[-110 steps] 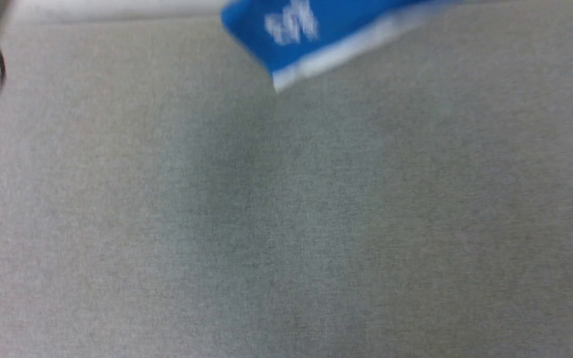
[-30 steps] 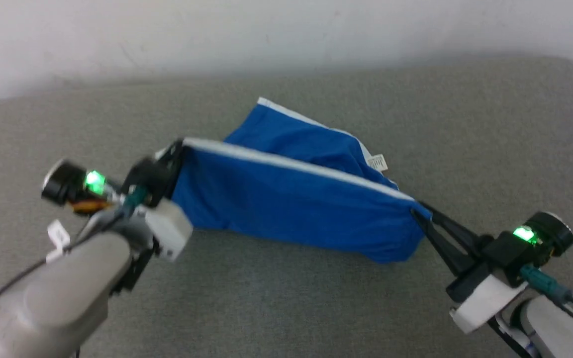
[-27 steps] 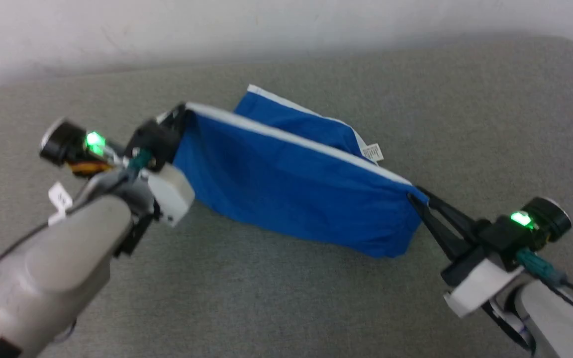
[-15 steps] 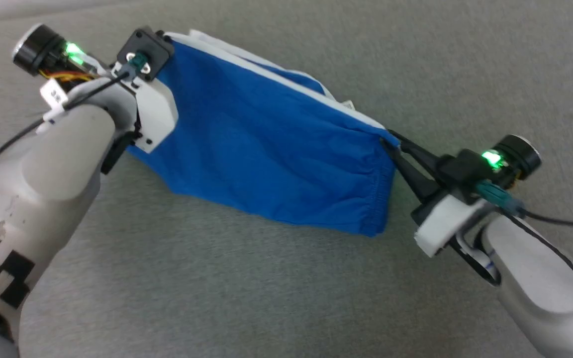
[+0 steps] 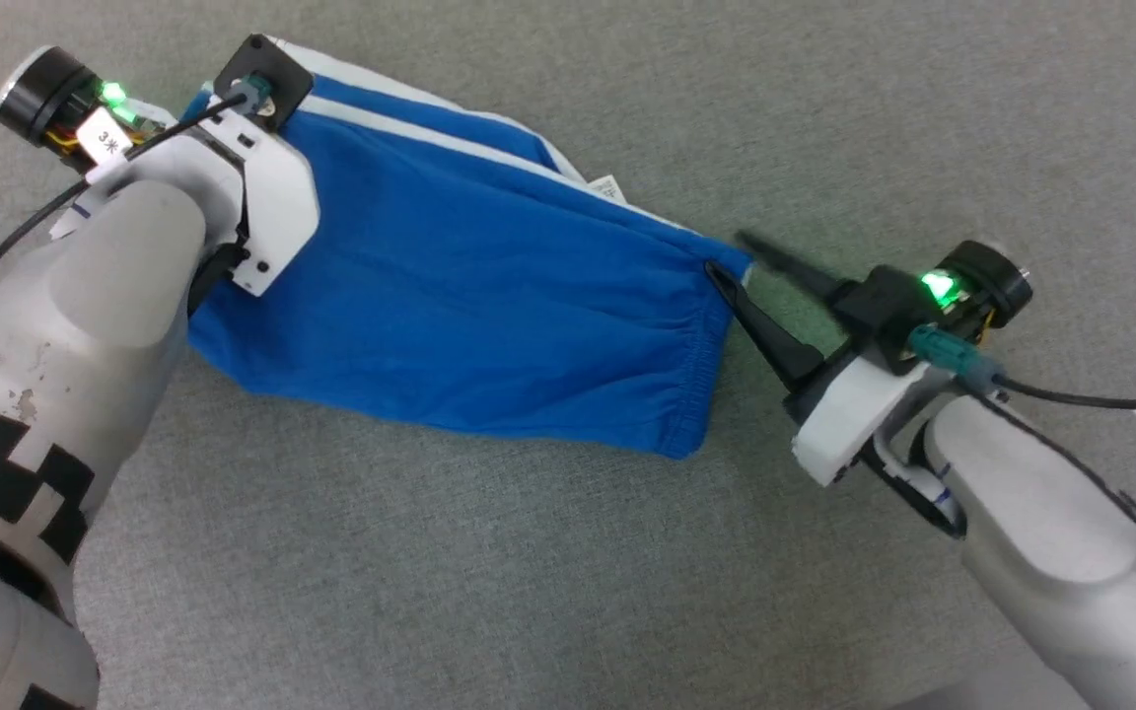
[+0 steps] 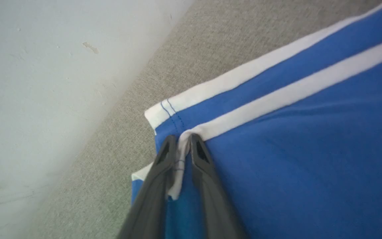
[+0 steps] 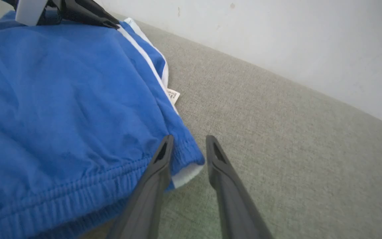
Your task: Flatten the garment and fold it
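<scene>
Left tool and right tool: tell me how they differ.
The left tool is slightly open and opening around the garment's white trim corner; the right tool stands open around a loose corner. The left tool sits at the striped end, the right tool at the gathered hem. Both meet garment corners.

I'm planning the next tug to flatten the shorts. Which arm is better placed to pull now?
Left. The left gripper is only slightly open around the white trim of the shorts, but it must close before it can pull. The right gripper has its jaws apart around the waistband corner, gripping nothing.
</scene>
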